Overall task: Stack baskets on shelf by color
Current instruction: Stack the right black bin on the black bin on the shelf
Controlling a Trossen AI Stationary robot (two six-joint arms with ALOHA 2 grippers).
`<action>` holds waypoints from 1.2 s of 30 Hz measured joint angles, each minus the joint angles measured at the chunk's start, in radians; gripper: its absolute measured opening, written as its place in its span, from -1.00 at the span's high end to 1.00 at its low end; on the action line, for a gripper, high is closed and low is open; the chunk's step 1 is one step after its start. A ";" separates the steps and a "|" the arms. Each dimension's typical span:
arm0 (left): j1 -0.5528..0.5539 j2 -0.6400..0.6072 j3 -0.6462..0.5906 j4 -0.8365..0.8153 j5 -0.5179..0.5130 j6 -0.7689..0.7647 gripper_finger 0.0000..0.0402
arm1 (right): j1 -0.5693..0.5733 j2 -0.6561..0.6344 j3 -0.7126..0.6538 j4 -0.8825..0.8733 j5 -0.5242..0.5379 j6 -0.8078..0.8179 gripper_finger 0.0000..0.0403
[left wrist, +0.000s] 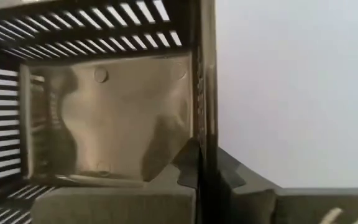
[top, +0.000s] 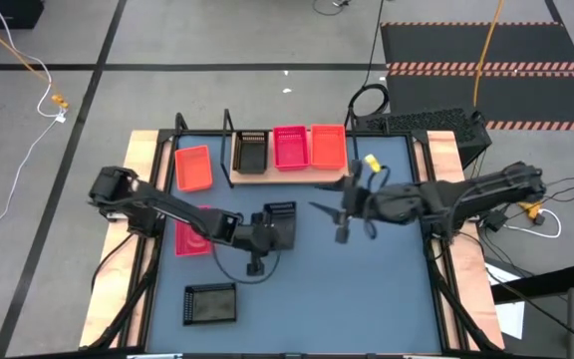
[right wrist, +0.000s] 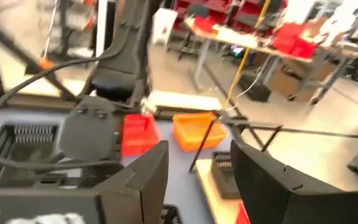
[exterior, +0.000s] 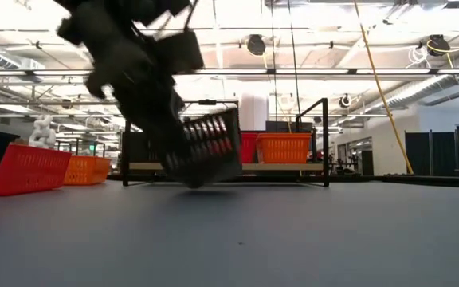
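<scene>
My left gripper is shut on a black mesh basket at mid-table, in front of the shelf; the basket shows tilted in the low view. On the shelf's plank stand a black basket, a pinkish-red one and an orange one, side by side. My right gripper hangs open and empty to the right of the held basket; its two fingers stand apart in the right wrist view. My left gripper pinches one side wall of the black basket at its rim, with one finger inside and one outside. The basket sits tilted in the hold. Whether its low corner touches the table, I cannot tell.
An orange basket lies on the table left of the shelf. A pinkish-red basket lies under my left arm. Another black basket lies near the front left. The table's near right part is bare blue.
</scene>
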 joint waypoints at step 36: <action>0.638 -0.154 0.311 -0.650 -0.091 0.681 0.95 | -0.013 -0.192 -0.401 0.515 -0.002 -0.092 0.16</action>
